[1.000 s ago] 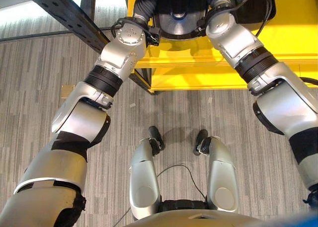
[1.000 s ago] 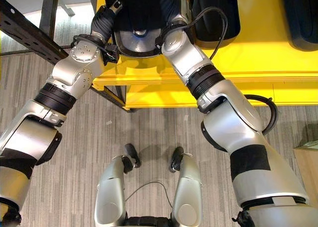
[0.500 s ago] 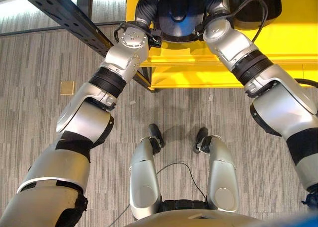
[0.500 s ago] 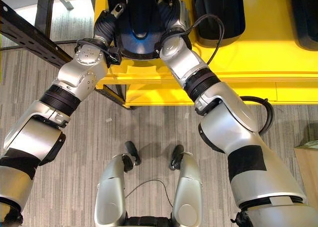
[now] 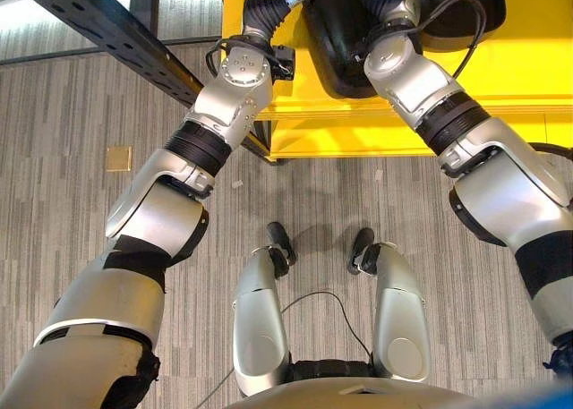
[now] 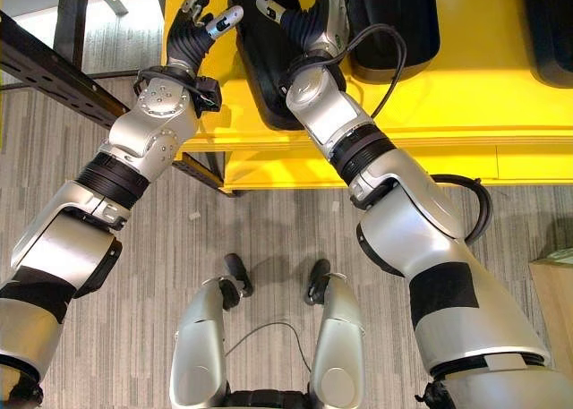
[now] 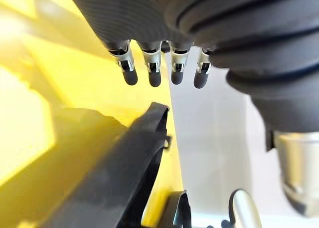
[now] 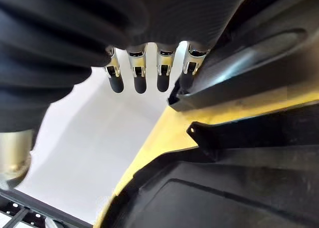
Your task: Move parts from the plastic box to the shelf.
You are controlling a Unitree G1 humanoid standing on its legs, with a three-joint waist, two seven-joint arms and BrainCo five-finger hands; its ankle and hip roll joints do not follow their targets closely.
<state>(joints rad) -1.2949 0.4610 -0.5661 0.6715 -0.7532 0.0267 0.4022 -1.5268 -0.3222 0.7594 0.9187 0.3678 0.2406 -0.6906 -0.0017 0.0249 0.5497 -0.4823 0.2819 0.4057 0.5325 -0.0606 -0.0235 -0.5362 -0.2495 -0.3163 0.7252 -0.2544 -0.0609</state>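
Observation:
A black moulded part [image 6: 264, 60] lies on the yellow shelf [image 6: 466, 96], its near end reaching the shelf's front edge. My left hand [image 6: 199, 20] hovers just left of the part, open with its fingers [image 7: 152, 71] straight and apart from the part's rim [image 7: 129, 163]. On the part's right side is my right hand [image 6: 313, 20], also open with straight fingers [image 8: 139, 76] and nothing in them. The same part [image 8: 224, 198] shows beneath the right hand in the right wrist view.
Two more black parts [image 6: 394, 24] [image 6: 548, 24] rest further right on the shelf. A dark metal rack beam [image 5: 107, 29] slants across the upper left. The shelf's lower yellow level [image 5: 403, 140] sits under the front edge. A box corner [image 6: 557, 279] shows at the right.
Both hands held the black part between them before. Now the part lies on the shelf and the hands have let go and moved apart from it.

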